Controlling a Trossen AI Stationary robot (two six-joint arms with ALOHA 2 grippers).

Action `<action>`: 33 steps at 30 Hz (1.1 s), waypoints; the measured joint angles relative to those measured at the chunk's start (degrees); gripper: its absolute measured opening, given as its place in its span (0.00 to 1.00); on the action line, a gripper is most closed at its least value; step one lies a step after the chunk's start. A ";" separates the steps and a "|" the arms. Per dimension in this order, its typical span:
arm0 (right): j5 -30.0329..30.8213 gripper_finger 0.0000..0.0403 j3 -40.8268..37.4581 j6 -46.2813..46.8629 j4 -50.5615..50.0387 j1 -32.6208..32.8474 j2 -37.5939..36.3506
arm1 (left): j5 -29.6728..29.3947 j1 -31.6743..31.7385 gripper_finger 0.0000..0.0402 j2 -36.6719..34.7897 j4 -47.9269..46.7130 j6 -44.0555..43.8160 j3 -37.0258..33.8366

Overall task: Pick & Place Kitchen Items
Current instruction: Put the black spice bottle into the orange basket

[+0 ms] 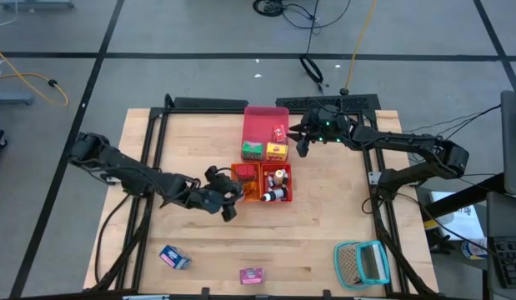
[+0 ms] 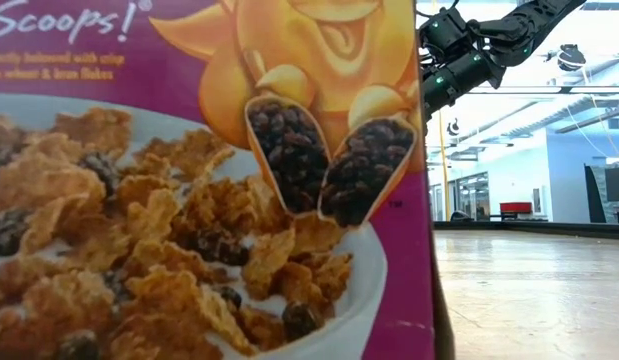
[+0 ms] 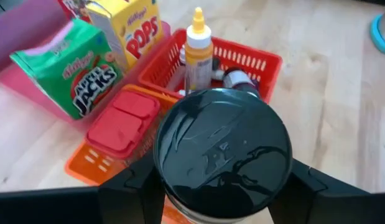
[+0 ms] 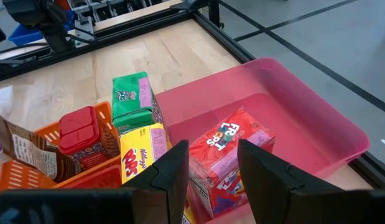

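Observation:
My left gripper (image 1: 227, 198) is at the orange tray's (image 1: 239, 193) left edge, shut on a dark round can (image 3: 223, 149) with a glossy black lid. In the left wrist view, a red-lidded tub (image 3: 124, 121) sits in that tray just beyond the can. My right gripper (image 4: 211, 165) is open above a red cereal box (image 4: 232, 146) that stands on the floor of the pink bin (image 4: 316, 118). A green box (image 4: 133, 99) and a yellow box (image 4: 142, 155) stand at the bin's near end. My left gripper has the can pinched between its two fingers (image 3: 133, 186), one on each side of the can's wall (image 3: 180, 208) just under the lid. The lid faces the wrist camera and hides the can's lower part and whatever is beneath it.
The red tray (image 1: 286, 197) holds a yellow-capped bottle (image 3: 197, 50) and small jars. A blue box (image 1: 174, 257) and a pink box (image 1: 252, 275) lie near the table's near edge, and the teal mesh basket (image 1: 362, 262) is at the near right. A cereal box (image 2: 209, 180) fills most of the low view.

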 joint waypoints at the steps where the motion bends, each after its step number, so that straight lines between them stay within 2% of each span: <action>1: 0.00 0.33 0.00 0.00 0.00 0.00 0.00 | -0.01 0.29 0.51 0.00 0.11 0.29 0.00; 8: 0.00 0.33 -0.01 0.00 -0.02 0.00 0.00 | -0.03 1.89 0.57 -0.05 0.50 1.26 0.00; 16: 0.00 0.33 -0.02 0.00 -0.02 0.00 0.00 | 1.74 2.88 0.52 -0.05 0.58 1.35 -0.01; 26: 0.00 0.33 -0.02 0.02 -0.02 0.00 0.00 | 2.37 3.08 0.59 -0.05 6.73 0.93 -4.58; 33: 0.00 0.33 -0.01 0.02 -0.02 0.00 0.00 | 2.99 3.08 0.60 -0.05 8.42 1.21 -6.24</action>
